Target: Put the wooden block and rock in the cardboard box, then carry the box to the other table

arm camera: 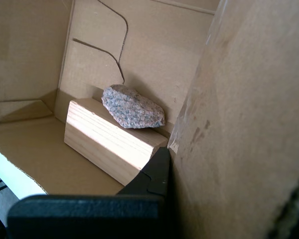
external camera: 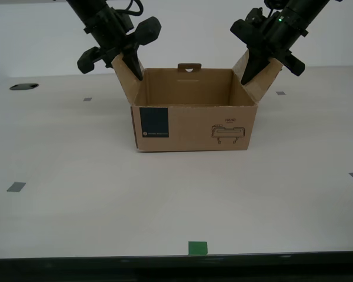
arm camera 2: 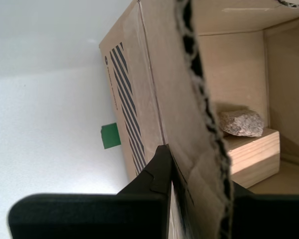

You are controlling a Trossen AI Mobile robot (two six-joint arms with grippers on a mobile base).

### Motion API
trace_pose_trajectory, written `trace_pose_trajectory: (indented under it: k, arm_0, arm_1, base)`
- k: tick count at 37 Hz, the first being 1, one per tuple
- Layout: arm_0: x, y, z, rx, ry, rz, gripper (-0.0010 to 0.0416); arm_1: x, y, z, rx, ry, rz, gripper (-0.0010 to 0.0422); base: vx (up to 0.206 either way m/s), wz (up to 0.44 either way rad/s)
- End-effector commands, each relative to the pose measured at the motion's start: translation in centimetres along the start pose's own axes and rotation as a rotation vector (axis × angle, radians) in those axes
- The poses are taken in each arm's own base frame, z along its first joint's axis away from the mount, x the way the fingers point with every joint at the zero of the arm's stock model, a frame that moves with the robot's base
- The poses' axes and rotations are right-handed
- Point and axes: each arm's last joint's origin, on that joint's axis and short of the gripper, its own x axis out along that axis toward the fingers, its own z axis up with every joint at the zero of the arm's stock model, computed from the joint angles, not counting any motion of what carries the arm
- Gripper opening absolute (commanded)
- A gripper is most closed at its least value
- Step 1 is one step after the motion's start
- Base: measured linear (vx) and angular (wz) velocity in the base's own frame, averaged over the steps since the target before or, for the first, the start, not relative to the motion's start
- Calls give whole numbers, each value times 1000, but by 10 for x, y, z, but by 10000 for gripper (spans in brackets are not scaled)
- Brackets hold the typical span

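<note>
While the box (external camera: 194, 126) sits on the table (external camera: 76, 176) in the exterior view, an arm comes down onto each of its two raised side flaps. My first gripper (arm camera: 189, 194) is clamped on one flap (arm camera: 249, 124), one dark finger (arm camera: 157, 172) pressed flat to the cardboard. My second gripper (arm camera 2: 197, 191) pinches the other flap (arm camera 2: 194, 99) the same way, jaws nearly closed with only the cardboard between them. Down inside the box, the rock (arm camera: 133, 106) lies on top of the block (arm camera: 109, 142), which rests on the box floor against a wall. Green tape (arm camera 2: 110, 135) shows on the table beside the box.
</note>
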Motion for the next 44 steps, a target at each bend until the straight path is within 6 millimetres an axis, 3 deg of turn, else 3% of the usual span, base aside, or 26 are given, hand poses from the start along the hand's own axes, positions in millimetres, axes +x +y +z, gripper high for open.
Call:
trace_pose_trajectory:
  k: [1,23,44]
  arm_0:
    - [-6,5,1,-15,-12,3,-1]
    - [-26,17,2,-18,-68,2,-1]
    - [-48,30,27,13,-185,7,-1]
  arm_1:
    - [-6,-3,1,15,-20,-19,-1]
    - [-11,-5,0,29,-16,-20,-1]
    - [-18,-12,10,13,-55,-87,-1]
  base:
    - [0,0]
    - [-13,-1]
    - [-124,5]
